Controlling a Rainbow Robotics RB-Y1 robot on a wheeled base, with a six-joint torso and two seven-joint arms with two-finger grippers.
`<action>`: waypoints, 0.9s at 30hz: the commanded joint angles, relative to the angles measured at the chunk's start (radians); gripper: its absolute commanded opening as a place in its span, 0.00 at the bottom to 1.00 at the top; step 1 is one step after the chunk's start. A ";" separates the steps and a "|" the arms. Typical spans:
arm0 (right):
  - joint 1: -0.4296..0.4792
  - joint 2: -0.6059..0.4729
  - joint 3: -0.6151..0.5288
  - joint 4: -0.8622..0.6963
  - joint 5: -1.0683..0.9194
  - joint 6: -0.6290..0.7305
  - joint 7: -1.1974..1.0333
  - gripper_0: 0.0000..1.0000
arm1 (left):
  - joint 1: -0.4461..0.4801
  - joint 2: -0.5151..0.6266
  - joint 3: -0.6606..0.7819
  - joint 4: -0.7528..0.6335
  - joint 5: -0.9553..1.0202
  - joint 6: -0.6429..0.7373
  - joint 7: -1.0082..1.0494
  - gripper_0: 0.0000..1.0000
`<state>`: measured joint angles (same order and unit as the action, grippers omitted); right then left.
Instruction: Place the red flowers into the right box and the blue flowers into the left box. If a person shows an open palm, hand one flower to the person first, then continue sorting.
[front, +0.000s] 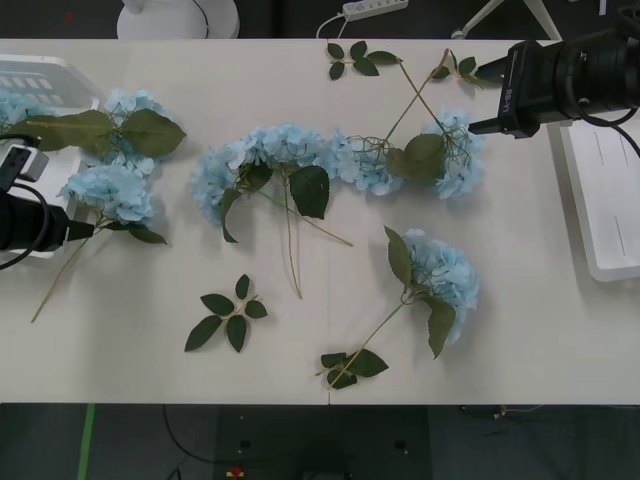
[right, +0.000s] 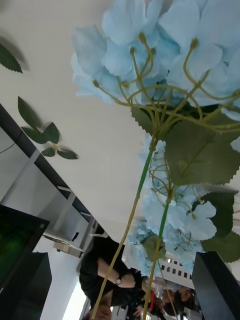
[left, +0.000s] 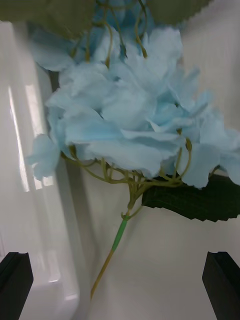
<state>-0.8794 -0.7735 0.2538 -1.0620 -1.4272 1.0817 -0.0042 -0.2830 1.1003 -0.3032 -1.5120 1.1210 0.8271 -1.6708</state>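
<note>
Across the worktop (front: 150, 300) lie the blue flowers (front: 290, 155), most in a loose row through the middle, one more (front: 440, 275) nearer the front edge right of centre. At the left edge sits the left box (front: 45, 75), with two blue heads overlapping its rim and one stem (front: 110, 190) lying just beside its front corner. Left gripper (left: 117, 277) hovers at that left edge, fingers wide apart at either side of this stem, not touching it; the stalk runs between them alongside the box wall. Right box (front: 605, 200) rests at the right edge, nothing visible inside. Right gripper (right: 125, 285) hangs near the back right corner, just beside the rightmost flower (front: 450, 155) of the row, fingers spread, stalks passing between them, nothing gripped. Loose leaf sprigs (front: 228, 315) lie scattered near the front edge and the back edge.
</note>
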 joint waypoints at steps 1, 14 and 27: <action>-0.015 0.037 -0.022 0.025 0.051 -0.017 -0.005 0.83 | -0.094 -0.023 -0.103 -0.008 -0.040 -0.019 -0.058 1.00; -0.013 0.177 -0.022 0.088 0.131 -0.095 -0.002 0.83 | -0.235 -0.077 -0.266 0.096 -0.142 -0.034 -0.070 1.00; -0.015 0.255 -0.022 0.148 0.148 -0.183 0.010 0.82 | -0.243 -0.099 -0.402 0.182 -0.152 -0.183 -0.072 1.00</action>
<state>-0.8793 -0.5404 0.2529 -0.9132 -1.2905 0.9102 -0.0042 -0.4891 1.0141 -0.6623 -1.3441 0.9685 0.6734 -1.6711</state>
